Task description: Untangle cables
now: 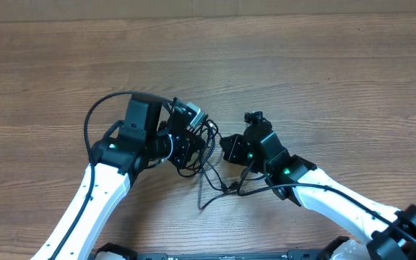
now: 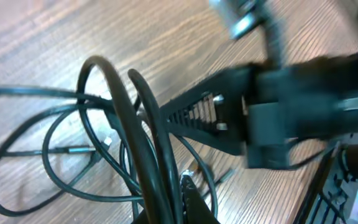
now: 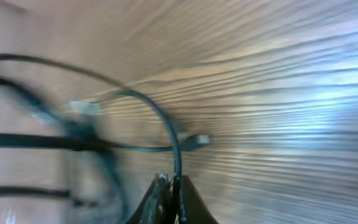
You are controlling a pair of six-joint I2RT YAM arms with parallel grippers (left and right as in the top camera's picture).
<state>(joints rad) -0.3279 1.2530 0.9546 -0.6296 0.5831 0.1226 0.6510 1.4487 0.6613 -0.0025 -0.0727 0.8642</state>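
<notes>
Left claw (image 2: 165,205), right claw (image 3: 174,188) pinching cables (image 2: 122,112)

The wooden table (image 1: 302,65) is below tangled black cables (image 1: 209,167), which are hanging above it between the left gripper (image 1: 188,141) and the right gripper (image 1: 231,149).

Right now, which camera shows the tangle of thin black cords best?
The left wrist view: the thin black cables fill the frame, their loops sharp and separate. Overhead shows only a small tangle; the right wrist view is blurred, one strand clear.
</notes>
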